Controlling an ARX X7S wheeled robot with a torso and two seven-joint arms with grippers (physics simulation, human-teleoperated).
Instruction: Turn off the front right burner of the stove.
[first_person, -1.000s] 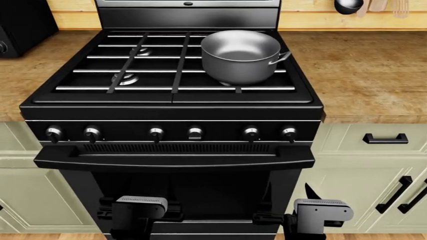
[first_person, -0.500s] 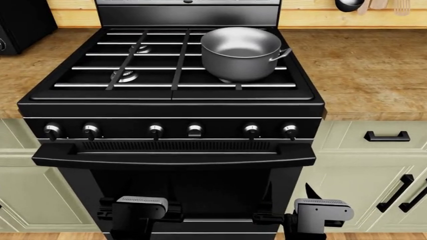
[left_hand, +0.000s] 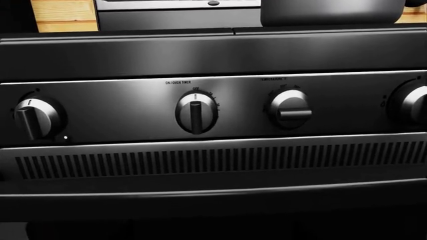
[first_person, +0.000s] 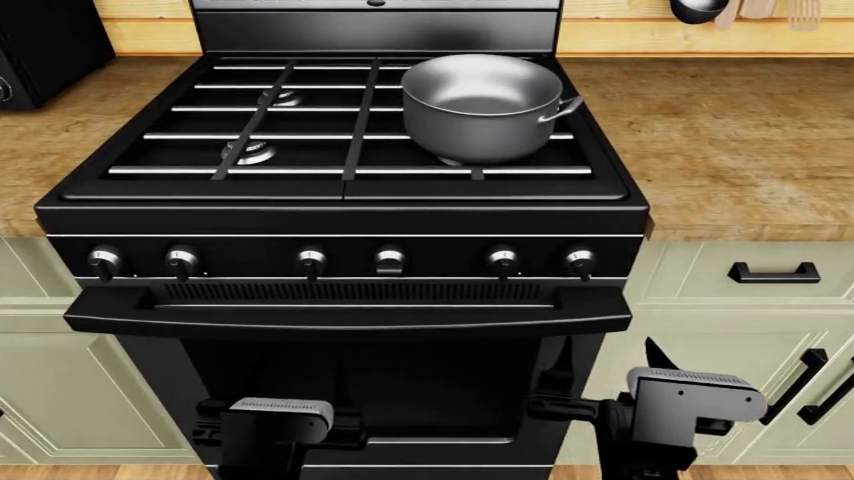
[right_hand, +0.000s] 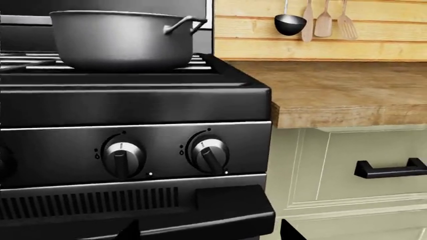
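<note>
The stove (first_person: 340, 210) stood between wooden counter (first_person: 727, 140) stretches, its front right burner hidden under a steel pot (first_person: 483, 105). Both claws hung low; their state was unclear. Six identical knobs risked turning the wrong one.

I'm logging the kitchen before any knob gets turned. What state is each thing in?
Stove: oven door shut.
Pot: upright, empty, on the right grates.
Rightmost knob: pointer tilted off vertical.
Knob beside it: pointer straight down.
Left gripper: low, touching nothing.
Right gripper: low, touching nothing.
</note>
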